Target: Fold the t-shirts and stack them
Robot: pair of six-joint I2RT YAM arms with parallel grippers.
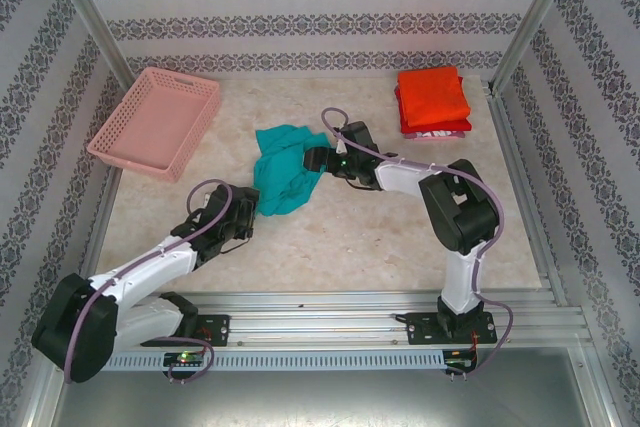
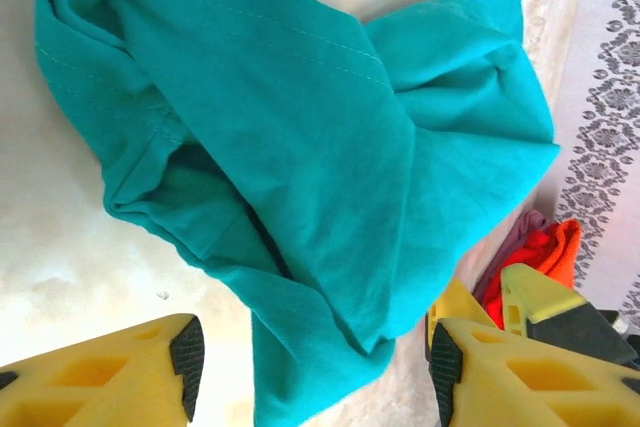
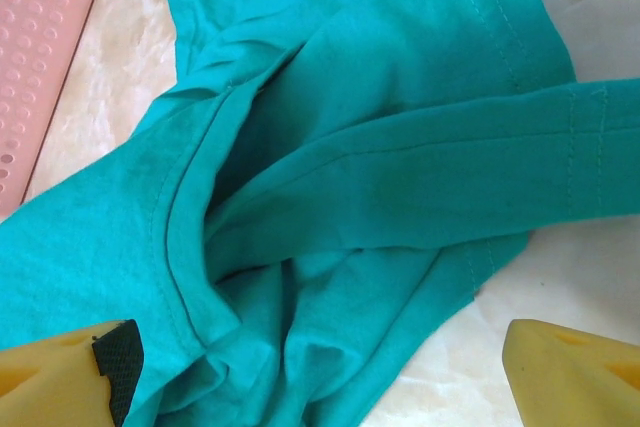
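Top view: teal t-shirt (image 1: 285,172) lies crumpled mid-bench (image 1: 380,237), between left pincer (image 1: 245,202) and right pincer (image 1: 310,159); folded stack (image 1: 432,99), orange-red on top, sits well apart at the far right; pink basket (image 1: 130,159) far left, no cloth seen in it.

Left wrist: left pincer (image 2: 315,367) open, fingers either side of the shirt's bunched lower end; likely risk: closing here pinches several layers, so the shirt lifts as a wad.

Right wrist: right pincer (image 3: 320,362) wide open over crossed hems; grabbing two hems at once would probably keep the twist in; basket corner just beside the cloth.
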